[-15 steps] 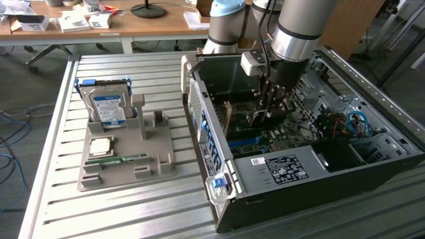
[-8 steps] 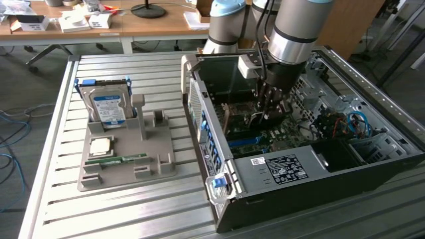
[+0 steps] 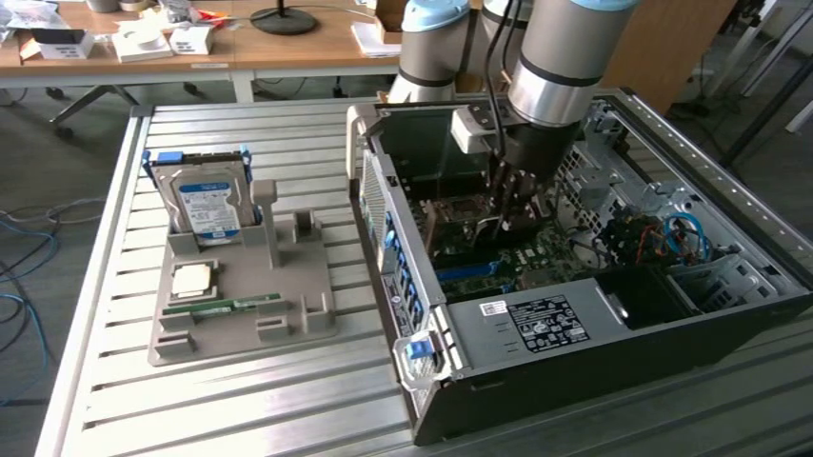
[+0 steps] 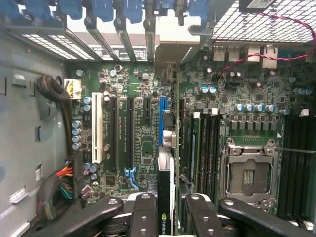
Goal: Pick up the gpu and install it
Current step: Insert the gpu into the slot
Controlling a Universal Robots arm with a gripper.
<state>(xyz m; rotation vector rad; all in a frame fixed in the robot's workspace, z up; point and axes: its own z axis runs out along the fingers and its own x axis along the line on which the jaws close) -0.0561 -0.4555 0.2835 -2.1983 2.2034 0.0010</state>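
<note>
inside computer case [image 3: 597, 376], gripper [image 4: 167, 201] clamps gpu [image 4: 166, 185] edge-on, in line with blue slot [image 4: 163, 111]

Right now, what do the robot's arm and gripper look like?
The arm is a thick silver-grey tube with a black ring and pale blue joint caps. Black cables run down beside it, and a pale boxy module sits at the wrist. The gripper is black, with jointed linkage fingers bearing round silvery pivot pins.

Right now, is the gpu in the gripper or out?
In: the gripper clamps the gpu edge-on above the motherboard.
</note>
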